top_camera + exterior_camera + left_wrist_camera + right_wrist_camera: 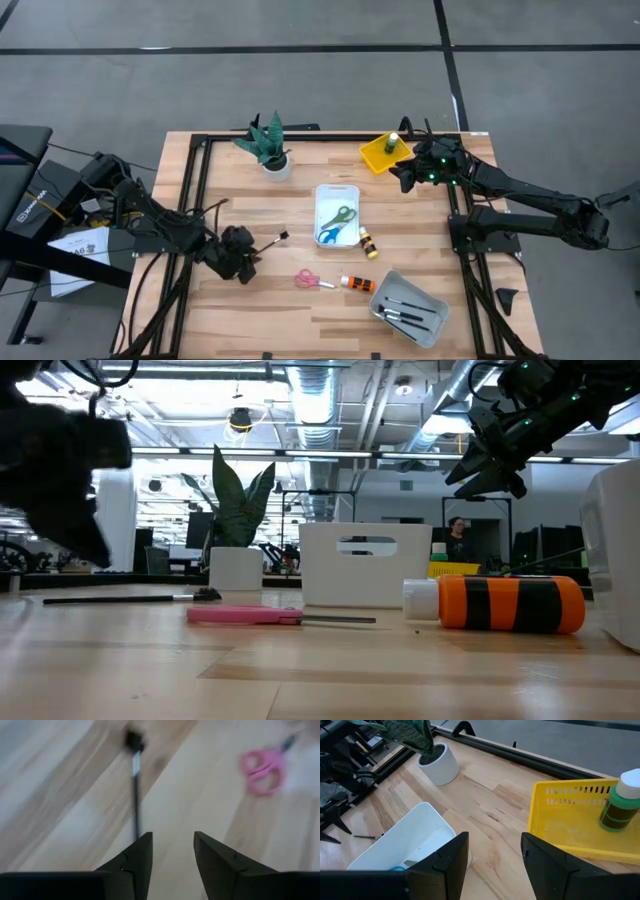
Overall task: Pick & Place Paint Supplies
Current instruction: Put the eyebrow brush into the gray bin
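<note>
- The thin dark-handled paintbrush (pixel 268 241) lies flat on the light wooden surface (pixel 290 310) toward its left edge, bristle end pointing to the middle; in the left wrist view it lies just ahead of the fingertips, apart from them.
- The left pincer (pixel 240 256) sits low over the surface at the brush's handle end, fingers (pixel 137 857) parted with a clear gap and nothing between them.
- The right pincer (pixel 415 172) hangs above the far right corner beside the yellow slotted plastic tray (pixel 378 154), which holds a small green paint bottle (pixel 621 800); its jaws stand apart and empty.
- Judged by its build, the brush is light, stiff and slim, and likely to roll or skid on bare wood; taking it across mid-handle, fingers pressed down to the surface, looks safest.
- The pink-handled scissors (pixel 311 280) and the orange striped paint bottle (pixel 357 284) lie loose near the front edge; both look rigid, and the round bottle may roll.
- The grey tray (pixel 410 308) at the front right corner holds other brushes.
</note>
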`<state>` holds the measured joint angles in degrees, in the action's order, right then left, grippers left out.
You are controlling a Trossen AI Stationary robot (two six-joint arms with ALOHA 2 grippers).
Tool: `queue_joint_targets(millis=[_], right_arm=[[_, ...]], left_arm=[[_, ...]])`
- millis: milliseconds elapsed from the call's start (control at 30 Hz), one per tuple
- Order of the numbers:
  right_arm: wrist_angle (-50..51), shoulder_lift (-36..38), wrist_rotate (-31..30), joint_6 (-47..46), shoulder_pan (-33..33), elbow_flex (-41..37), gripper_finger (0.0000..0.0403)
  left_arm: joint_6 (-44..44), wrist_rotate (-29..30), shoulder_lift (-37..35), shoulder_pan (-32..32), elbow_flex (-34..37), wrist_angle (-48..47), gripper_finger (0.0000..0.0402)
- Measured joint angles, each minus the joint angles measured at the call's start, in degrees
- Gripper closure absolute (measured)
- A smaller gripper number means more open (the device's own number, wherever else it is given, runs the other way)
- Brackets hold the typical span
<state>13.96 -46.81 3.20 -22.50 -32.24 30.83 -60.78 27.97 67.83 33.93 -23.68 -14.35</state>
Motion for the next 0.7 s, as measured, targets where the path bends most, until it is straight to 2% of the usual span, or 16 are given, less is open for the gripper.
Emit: queue_joint_targets(millis=[167, 367, 467, 700], right_arm=[[0.0, 0.0, 0.0, 0.52, 0.01, 0.0, 0.0226], [0.0, 0.0, 0.02, 0.94, 0.01, 0.0, 0.0226], [0.0, 0.0, 0.02, 1.17, 0.01, 0.0, 0.0225], [0.17, 0.0, 0.02, 1.55, 0.01, 0.0, 0.0225]], left_arm=[[13.58, 3.63, 0.48, -4.31, 0.0, 4.93, 0.027], [28.2, 3.08, 2.09, -12.26, 0.0, 8.36, 0.0272], [32.07, 0.23, 3.66, -16.11, 0.0, 11.74, 0.0282], [34.08, -4.54, 10.21, -22.2, 0.0, 20.94, 0.0316]])
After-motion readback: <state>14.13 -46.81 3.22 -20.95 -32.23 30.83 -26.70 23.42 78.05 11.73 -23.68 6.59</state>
